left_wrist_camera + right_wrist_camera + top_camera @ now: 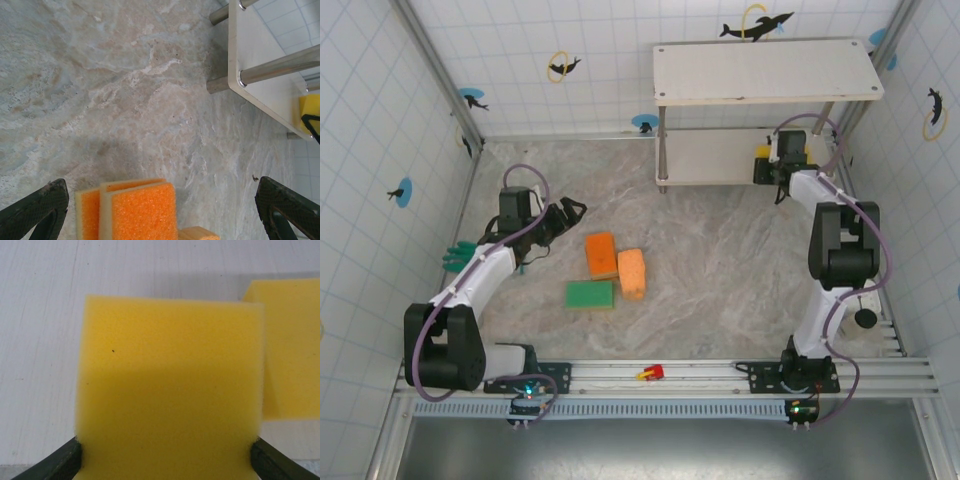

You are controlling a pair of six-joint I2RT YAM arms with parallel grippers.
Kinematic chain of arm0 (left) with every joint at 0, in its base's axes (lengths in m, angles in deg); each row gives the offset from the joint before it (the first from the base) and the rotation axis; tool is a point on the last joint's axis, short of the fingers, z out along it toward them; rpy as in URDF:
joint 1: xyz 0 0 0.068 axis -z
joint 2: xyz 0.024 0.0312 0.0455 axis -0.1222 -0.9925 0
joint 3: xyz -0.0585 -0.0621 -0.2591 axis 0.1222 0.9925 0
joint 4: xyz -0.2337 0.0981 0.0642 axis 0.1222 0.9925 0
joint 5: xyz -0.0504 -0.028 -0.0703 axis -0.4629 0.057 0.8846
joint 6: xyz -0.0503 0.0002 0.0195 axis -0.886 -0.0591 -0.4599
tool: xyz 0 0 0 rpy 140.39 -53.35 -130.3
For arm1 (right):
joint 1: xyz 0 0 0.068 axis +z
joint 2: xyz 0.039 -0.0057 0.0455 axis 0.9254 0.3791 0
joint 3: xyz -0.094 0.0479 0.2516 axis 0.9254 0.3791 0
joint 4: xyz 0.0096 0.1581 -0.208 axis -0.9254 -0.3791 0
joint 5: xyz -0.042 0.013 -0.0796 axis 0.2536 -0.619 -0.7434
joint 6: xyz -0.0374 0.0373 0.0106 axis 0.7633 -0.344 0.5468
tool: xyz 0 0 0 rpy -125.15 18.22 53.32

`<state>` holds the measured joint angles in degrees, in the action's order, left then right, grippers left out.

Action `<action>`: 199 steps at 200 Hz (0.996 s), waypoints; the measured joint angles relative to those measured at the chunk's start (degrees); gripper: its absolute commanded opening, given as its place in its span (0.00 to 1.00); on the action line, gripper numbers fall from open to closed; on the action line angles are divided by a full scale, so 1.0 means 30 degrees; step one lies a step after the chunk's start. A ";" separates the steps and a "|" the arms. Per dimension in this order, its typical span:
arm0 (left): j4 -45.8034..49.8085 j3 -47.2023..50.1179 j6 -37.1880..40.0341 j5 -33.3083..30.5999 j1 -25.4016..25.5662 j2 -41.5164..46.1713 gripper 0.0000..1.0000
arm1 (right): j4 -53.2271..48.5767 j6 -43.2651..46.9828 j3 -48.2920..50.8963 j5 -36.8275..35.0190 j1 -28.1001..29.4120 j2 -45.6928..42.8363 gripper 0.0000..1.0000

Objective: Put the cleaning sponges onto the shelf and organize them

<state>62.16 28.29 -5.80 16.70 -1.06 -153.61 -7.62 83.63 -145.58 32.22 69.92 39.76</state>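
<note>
The right tool (pixel 167 462) clasps a yellow sponge (pixel 170 380) by its sides, mid-frame over the lower shelf (pixel 40 315); light and squashy, it likely wants a gentle hold. The left tool (pixel 160 200) stands wide above orange sponges (pixel 142 212).

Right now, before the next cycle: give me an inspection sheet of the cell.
Surface: marbled table, no spills seen.
Job's things: orange sponge, pale sponge and green sponge close together on the table; yellow sponge over the lower board of the shelf; second yellow sponge on that board beside it.
Clutter: glove by the left wall; red object on the near rail.
Grippers: left gripper open, beside the orange sponge; right gripper shut on the yellow sponge.
Cables: cables loop along each arm; no snag seen.
Surroundings: tiled walls with dolphin stickers.
</note>
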 measured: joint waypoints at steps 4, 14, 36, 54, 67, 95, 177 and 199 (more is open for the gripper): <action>0.0022 -0.0015 0.0000 0.0007 0.0000 -0.0015 0.97 | 0.0000 0.0000 -0.0087 0.0015 0.0000 0.0073 0.66; 0.0036 -0.0029 0.0000 0.0007 0.0000 -0.0022 0.97 | 0.0015 0.0000 -0.0284 0.0058 0.0000 0.0262 0.66; 0.0044 -0.0044 -0.0007 0.0007 0.0000 -0.0022 0.97 | 0.0044 0.0036 -0.0984 0.0058 0.0000 0.0627 0.66; 0.0044 -0.0058 -0.0007 0.0007 0.0000 -0.0022 0.97 | 0.0058 0.0102 -0.1435 0.0066 0.0000 0.0867 0.66; 0.0036 -0.0058 -0.0007 0.0007 0.0000 -0.0022 0.97 | 0.0044 0.0153 -0.1741 0.0066 0.0000 0.1064 0.66; 0.0044 -0.0058 -0.0015 0.0007 0.0000 -0.0022 0.97 | -0.0036 0.0335 -0.2390 0.0117 -0.0007 0.1537 0.66; 0.0051 -0.0058 -0.0015 0.0007 0.0000 -0.0022 0.97 | -0.1341 0.1049 -0.2667 0.0852 -0.0401 0.1676 0.68; 0.0051 -0.0058 -0.0015 0.0007 0.0000 -0.0022 0.97 | -0.1625 0.1180 -0.2696 0.1027 -0.0554 0.1727 0.68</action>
<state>62.31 28.11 -5.84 16.72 -1.06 -153.67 -12.49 87.17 -153.67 35.30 68.26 44.94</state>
